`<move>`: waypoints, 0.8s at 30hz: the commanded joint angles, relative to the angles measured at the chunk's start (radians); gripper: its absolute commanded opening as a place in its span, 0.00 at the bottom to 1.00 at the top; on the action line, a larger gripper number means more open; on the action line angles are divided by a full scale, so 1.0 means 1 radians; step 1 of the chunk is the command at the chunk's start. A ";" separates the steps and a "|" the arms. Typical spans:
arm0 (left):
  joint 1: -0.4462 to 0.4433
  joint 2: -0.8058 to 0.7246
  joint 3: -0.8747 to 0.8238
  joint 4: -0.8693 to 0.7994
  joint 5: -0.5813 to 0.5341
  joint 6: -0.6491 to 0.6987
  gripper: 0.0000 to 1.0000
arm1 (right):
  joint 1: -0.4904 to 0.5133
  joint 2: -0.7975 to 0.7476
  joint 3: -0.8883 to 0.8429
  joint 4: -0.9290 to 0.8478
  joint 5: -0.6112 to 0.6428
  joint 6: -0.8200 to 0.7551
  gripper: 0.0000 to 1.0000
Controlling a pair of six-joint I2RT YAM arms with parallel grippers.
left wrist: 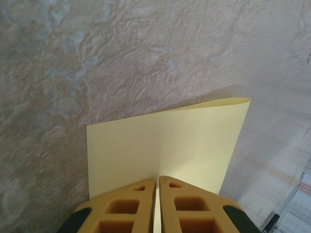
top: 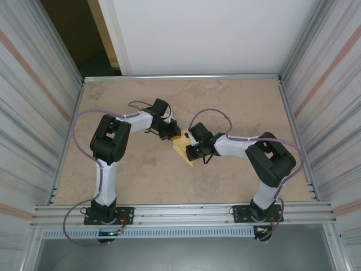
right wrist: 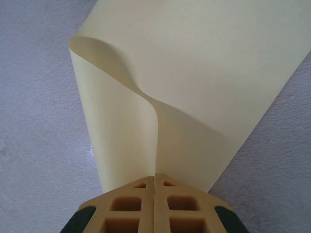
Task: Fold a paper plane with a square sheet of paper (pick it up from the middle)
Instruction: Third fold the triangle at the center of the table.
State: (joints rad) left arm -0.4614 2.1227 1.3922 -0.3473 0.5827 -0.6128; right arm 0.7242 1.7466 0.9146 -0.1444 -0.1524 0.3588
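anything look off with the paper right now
The paper is buckled, not flat: pinched by the left gripper and the right gripper, it bulges in a loose curl with no sharp crease.

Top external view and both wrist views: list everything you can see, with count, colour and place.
sheet of paper: one, pale yellow, bent, pinched between both grippers at the table's middle
table: one, mottled beige, under the arms
side walls: two, whitish with grey and reddish stripes, left and right of the table
back panel: one, white, behind the table
rail: one, silver, near edge, by the arm bases
cables: two, mauve, one along each arm
left arm, right arm: two, black and white
left gripper: one, yellow-orange fingers, shut on the sheet
right gripper: one, same colour, shut on the sheet
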 commanded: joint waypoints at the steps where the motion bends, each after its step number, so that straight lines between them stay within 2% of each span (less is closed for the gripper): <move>1: -0.012 0.053 -0.004 -0.068 -0.034 0.021 0.13 | -0.005 0.007 0.026 -0.026 0.019 0.000 0.04; 15: -0.011 0.018 0.021 -0.077 -0.018 0.021 0.13 | -0.006 0.039 0.021 -0.046 0.020 0.003 0.03; 20: 0.011 -0.085 0.028 -0.045 -0.015 -0.013 0.19 | -0.007 0.050 0.021 -0.061 0.013 0.004 0.03; 24: 0.042 -0.199 -0.081 0.068 -0.021 -0.098 0.23 | -0.009 0.051 0.023 -0.061 -0.001 0.011 0.03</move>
State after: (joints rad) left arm -0.4438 2.0407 1.3666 -0.3378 0.5743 -0.6476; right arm 0.7238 1.7622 0.9325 -0.1585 -0.1535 0.3588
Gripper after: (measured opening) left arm 0.225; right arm 0.064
